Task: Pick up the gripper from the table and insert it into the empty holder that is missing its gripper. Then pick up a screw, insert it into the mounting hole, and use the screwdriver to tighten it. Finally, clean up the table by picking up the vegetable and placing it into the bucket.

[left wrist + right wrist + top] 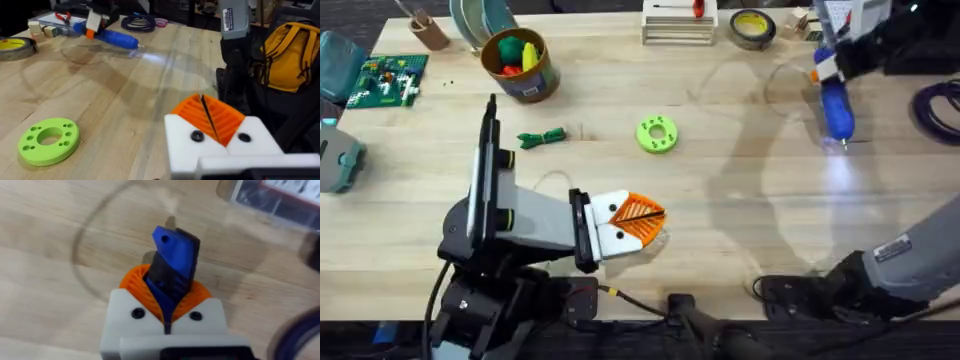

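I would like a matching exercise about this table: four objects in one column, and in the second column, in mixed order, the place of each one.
Objects
1. blue cylindrical electric screwdriver
2. thin dark-green toy vegetable
3. lime-green round disc with holes
4. yellow tape roll

Places
A. lying on the wood near the tan-brown bucket
B. at the table's far edge
C. held in the right end effector
D. at the table's middle, beyond the left end effector

Pairs: 1-C, 2-A, 3-D, 4-B

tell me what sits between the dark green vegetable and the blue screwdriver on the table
The lime-green disc with holes lies between the vegetable and the screwdriver held by the right gripper; otherwise bare wood, in the overhead view.
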